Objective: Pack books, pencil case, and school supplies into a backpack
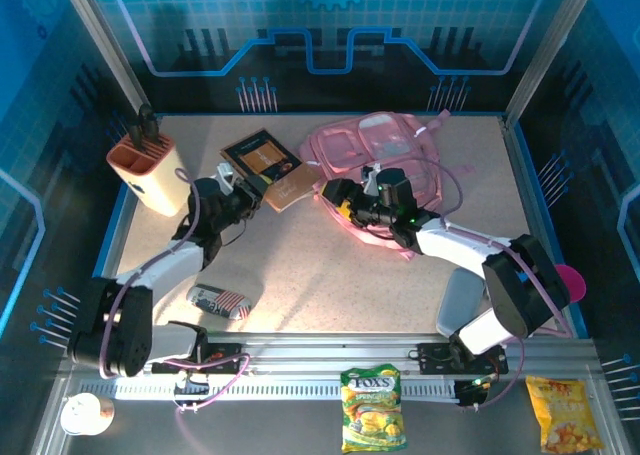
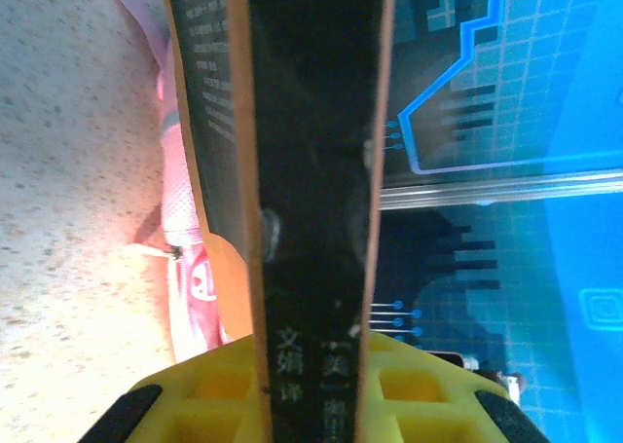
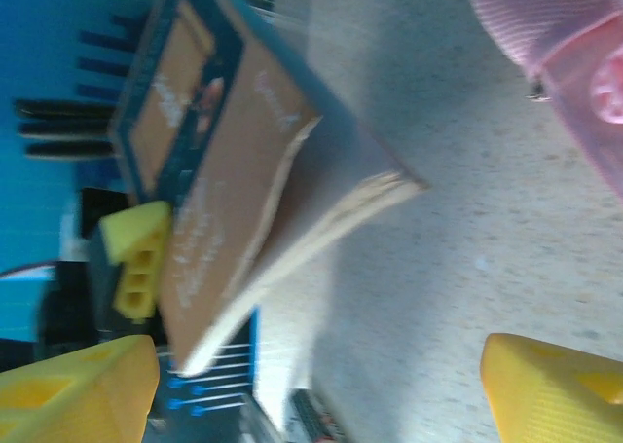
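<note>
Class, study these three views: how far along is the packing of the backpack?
Done: nothing visibly packed; the backpack lies on the table. In hand: the left gripper clamps the dark book beside it, and the right gripper is open at the backpack's near edge. Left: that book, and the pencil case lying near the left arm's base.

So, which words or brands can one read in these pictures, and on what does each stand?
"FOX'S": on the green bag.
"文娟 译" and "[美]": on the spine of the book, as far as I can read them.
The cover's small print, its white lettering in the right wrist view, and the yellow bag: too blurred to read.
</note>
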